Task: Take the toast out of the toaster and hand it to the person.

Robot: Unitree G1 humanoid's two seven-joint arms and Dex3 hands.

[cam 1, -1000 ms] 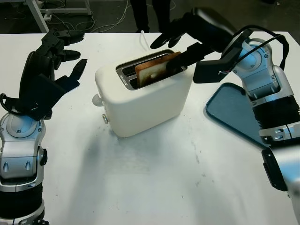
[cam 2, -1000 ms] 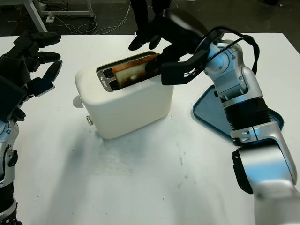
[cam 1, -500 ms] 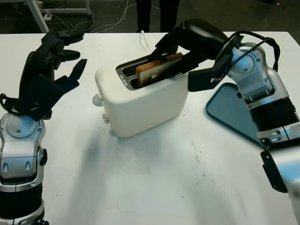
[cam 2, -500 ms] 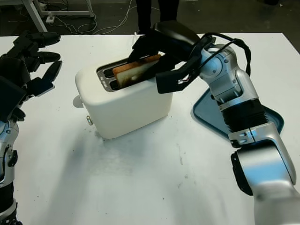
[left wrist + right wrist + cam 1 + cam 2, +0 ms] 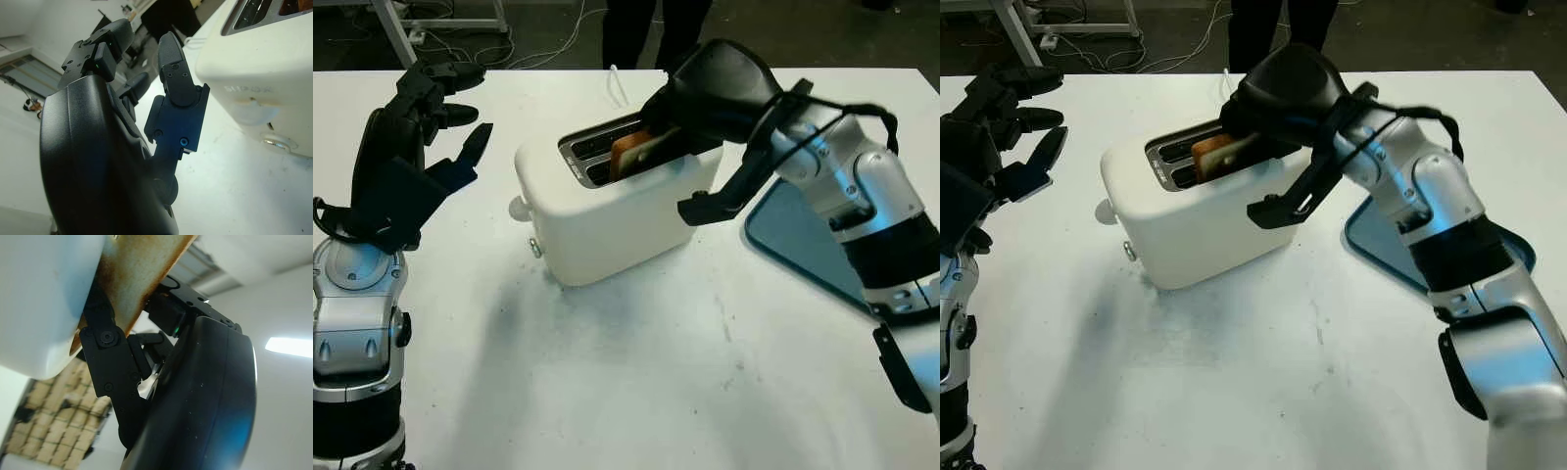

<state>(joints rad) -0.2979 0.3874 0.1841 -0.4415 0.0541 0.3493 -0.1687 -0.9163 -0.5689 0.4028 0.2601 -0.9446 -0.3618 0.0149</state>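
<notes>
Starting at the left, we keep our left hand (image 5: 421, 147) open and raised over the white surface (image 5: 636, 372), well apart from the toaster (image 5: 607, 211). In the middle, the toast (image 5: 634, 154) stands in the toaster's nearer slot, part of it poking above the rim. Our right hand (image 5: 690, 103) is bent over that slot; the right wrist view has the fingers (image 5: 105, 362) still closing on the slice's browned edge. We judge the grasp under way, the lift-out not yet done, and the handover to the person (image 5: 651, 24) beyond the far edge entirely left. A blue tray (image 5: 793, 240) lies at the right.
</notes>
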